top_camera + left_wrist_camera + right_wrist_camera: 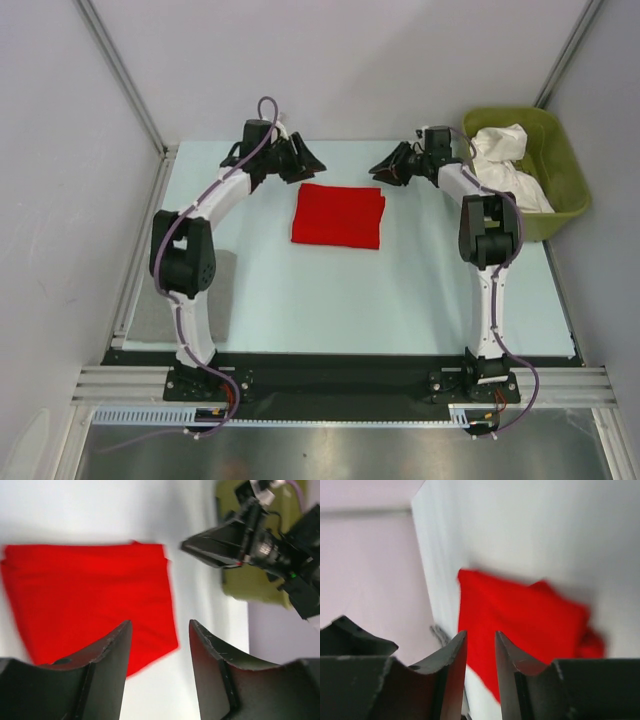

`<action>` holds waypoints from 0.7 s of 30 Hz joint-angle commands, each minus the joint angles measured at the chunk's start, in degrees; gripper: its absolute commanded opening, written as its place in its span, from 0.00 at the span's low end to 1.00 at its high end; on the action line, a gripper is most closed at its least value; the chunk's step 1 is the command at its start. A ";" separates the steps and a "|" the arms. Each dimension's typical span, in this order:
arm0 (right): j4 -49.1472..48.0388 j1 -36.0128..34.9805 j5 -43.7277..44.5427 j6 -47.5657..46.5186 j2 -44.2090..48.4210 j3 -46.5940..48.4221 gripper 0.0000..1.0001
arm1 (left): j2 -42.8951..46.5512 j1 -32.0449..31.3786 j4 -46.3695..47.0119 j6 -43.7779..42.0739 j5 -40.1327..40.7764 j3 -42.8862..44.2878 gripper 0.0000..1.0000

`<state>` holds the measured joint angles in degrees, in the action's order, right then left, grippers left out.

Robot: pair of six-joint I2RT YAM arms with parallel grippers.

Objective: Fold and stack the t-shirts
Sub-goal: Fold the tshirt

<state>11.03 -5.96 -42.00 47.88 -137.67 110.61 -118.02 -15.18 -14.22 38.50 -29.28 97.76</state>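
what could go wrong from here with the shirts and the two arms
The left tool and right tool hang close together by the red t-shirt; moving both inward could knock them together. The white t-shirts lie bunched in the tub, so lifting one may drag another out. Setting a shirt down carelessly could ruffle the red fold.

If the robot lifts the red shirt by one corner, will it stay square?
Probably not: the red shirt is folded cloth lying flat, so it would likely droop and unfold. Pushed, it may bunch up rather than slide on the table.
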 commanded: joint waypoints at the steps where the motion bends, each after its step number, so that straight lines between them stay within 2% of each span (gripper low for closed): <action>1: -5.34 -4.49 -1.85 -1.75 12.15 -7.91 0.34 | 3.58 -3.98 3.22 -1.07 -1.22 -8.60 0.53; 2: -8.79 -5.55 -2.29 1.40 13.20 -15.35 0.34 | 3.76 -3.89 4.19 -0.54 -1.48 -10.90 0.52; 4: -14.68 -8.10 -3.17 2.31 15.14 -21.63 0.34 | 3.93 -3.63 7.88 -0.96 -1.31 -17.21 0.51; 5: -16.81 -8.63 -3.87 3.35 15.49 -27.32 0.34 | 3.24 -3.19 8.85 -1.67 -1.31 -18.47 0.51; 8: -24.20 -9.16 -5.72 3.55 15.59 -36.04 0.33 | 0.08 -1.61 7.90 -5.88 -1.75 -19.53 0.51; 12: -20.00 -6.71 -6.34 -2.76 14.88 -40.10 0.31 | -4.67 1.20 3.76 -10.02 -1.48 -18.39 0.50; 15: -15.52 -3.37 -5.46 -6.73 15.85 -41.61 0.31 | -4.16 2.52 1.14 -12.83 -1.40 -17.60 0.50; 17: -12.97 -1.08 -5.64 -8.85 18.73 -42.32 0.31 | -0.74 2.70 -0.54 -14.42 -1.57 -17.42 0.50; 21: -5.68 -1.42 -5.46 -11.93 24.88 -39.07 0.30 | 7.96 2.52 -0.64 -13.02 -3.24 -17.86 0.52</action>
<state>-0.25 -6.48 -48.34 41.23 -119.83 68.99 -118.54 -13.41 -12.78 28.80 -33.93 79.48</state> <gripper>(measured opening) 0.305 0.517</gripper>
